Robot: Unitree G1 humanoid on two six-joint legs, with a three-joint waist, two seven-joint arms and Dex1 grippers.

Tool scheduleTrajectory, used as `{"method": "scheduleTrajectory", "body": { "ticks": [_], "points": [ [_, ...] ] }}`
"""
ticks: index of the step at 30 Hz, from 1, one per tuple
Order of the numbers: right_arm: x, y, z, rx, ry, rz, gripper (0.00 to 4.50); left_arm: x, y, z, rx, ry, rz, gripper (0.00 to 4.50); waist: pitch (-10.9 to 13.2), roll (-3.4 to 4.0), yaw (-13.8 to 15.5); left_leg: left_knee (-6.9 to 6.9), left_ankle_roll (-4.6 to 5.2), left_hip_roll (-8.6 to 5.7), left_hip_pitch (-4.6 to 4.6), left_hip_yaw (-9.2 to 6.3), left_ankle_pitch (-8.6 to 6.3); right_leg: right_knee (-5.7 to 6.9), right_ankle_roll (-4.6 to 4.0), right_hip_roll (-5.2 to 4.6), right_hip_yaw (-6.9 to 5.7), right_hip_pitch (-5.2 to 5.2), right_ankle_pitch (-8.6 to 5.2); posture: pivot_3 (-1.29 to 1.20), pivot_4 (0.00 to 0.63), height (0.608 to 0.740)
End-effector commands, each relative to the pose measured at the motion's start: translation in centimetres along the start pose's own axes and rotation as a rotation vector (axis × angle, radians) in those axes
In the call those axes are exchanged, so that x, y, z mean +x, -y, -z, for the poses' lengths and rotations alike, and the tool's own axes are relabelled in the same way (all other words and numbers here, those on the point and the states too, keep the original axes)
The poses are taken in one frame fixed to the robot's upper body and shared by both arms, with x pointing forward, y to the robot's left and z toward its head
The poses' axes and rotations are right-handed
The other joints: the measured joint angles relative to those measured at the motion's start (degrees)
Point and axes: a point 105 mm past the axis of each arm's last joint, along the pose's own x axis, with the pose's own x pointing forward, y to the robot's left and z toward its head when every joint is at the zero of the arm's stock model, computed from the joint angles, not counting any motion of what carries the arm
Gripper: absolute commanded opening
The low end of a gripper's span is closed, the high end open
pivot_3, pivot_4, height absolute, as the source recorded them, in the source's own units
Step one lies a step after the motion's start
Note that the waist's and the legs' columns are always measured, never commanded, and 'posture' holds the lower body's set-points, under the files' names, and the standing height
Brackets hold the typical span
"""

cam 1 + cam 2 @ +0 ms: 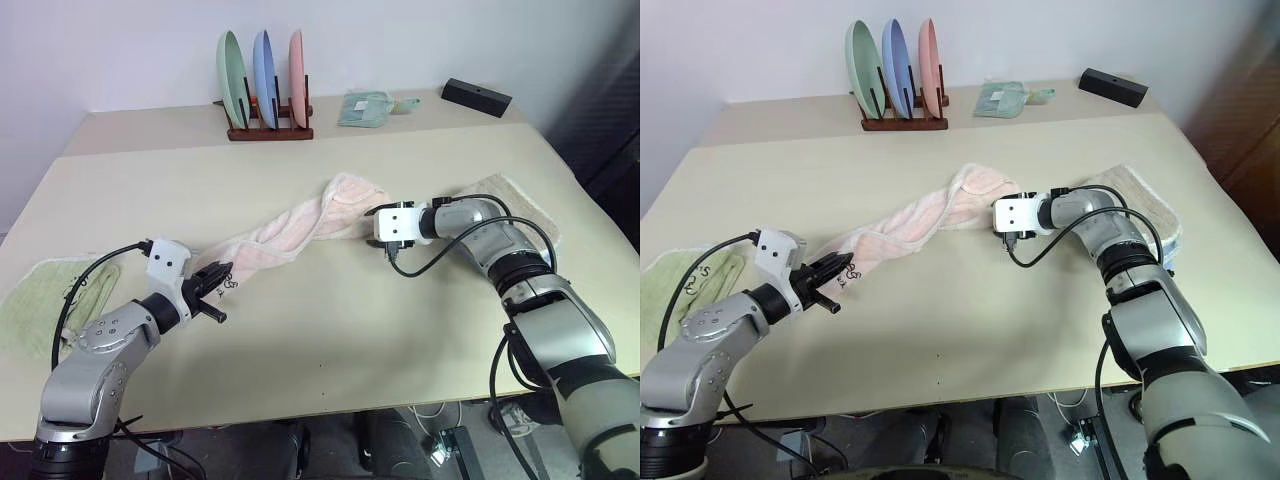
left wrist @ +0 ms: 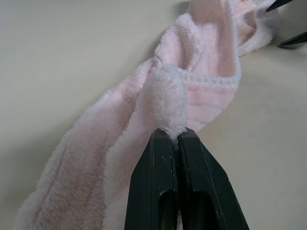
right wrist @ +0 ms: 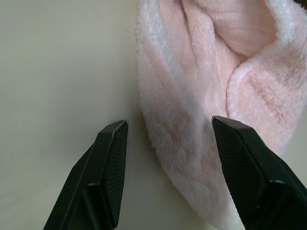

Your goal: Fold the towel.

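The pale pink towel (image 1: 300, 225) lay twisted into a long rope across the table (image 1: 330, 330), stretched between the two grippers. The left gripper (image 2: 177, 136) had its fingers pressed together, pinching a fluffy fold at one end. The right gripper (image 3: 168, 132) had its fingers spread, the towel's other end lying between them, ungripped.

Silver-grey arms, white wrists, black cables and fingers.

left pincer (image 2: 178, 136) clamped tight on a fold of the pink towel (image 1: 290, 228), arm low and bent. right pincer (image 3: 168, 132) spread wide, fingers straddling the towel's far end, forearm angled inward.
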Motion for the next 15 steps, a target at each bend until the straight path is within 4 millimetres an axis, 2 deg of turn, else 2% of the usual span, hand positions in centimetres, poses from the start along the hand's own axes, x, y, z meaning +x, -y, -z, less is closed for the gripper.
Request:
{"method": "scheduleTrajectory", "body": {
  "ticks": [1, 3, 6, 10, 13, 15],
  "points": [
    [1.0, 2.0, -0.7, -0.036, -0.033, 0.106, 2.82, 0.2, 0.4, -1.2, 0.026, 0.046, 0.019, 0.00, 0.0, 0.00, -0.1, 0.00, -0.02, 0.06, 0.05, 0.11, -0.01, 0.02, -0.04, 0.08, 0.10, -0.01, 0.03, 0.00, 0.150, 0.740],
    [1.2, 2.0, -0.6, -0.043, -0.047, 0.114, 2.82, 0.2, 0.4, -1.2, 0.028, 0.045, 0.018, 0.00, 0.0, 0.00, 0.0, 0.00, -0.06, 0.10, 0.08, 0.18, 0.01, 0.05, -0.08, 0.13, 0.17, -0.02, 0.05, 0.00, 0.150, 0.740],
    [1.1, 2.2, -0.7, -0.055, -0.042, 0.126, 2.03, 0.1, 0.4, -1.1, 0.025, 0.048, 0.013, 0.00, 0.0, 0.00, 0.1, 0.00, -0.07, 0.11, 0.07, 0.21, 0.01, 0.05, -0.09, 0.14, 0.21, -0.03, 0.07, 0.00, 0.150, 0.740],
    [-0.5, 2.2, -1.0, -0.057, 0.022, 0.107, 0.07, -0.4, -0.1, -1.0, 0.024, 0.050, -0.004, 0.00, 0.0, 0.01, 0.2, -0.01, -0.07, 0.11, 0.04, 0.22, 0.01, 0.01, -0.09, 0.15, 0.21, -0.06, 0.07, 0.00, 0.150, 0.740],
    [-1.9, 1.3, -1.5, -0.042, 0.083, 0.045, 0.02, -0.7, -1.0, -1.4, 0.023, 0.065, -0.035, 0.00, 0.0, 0.00, 0.3, 0.00, -0.06, 0.11, 0.02, 0.21, 0.01, -0.01, -0.09, 0.16, 0.21, -0.06, 0.07, 0.00, 0.150, 0.740],
    [-3.9, 0.0, -2.3, 0.003, 0.133, -0.033, 0.02, -1.1, -1.8, -2.0, 0.029, 0.080, -0.051, 0.00, 0.0, -0.01, 0.5, -0.01, -0.06, 0.11, 0.01, 0.18, 0.00, -0.03, -0.08, 0.16, 0.20, -0.04, 0.07, 0.00, 0.150, 0.740]
  ]
}}
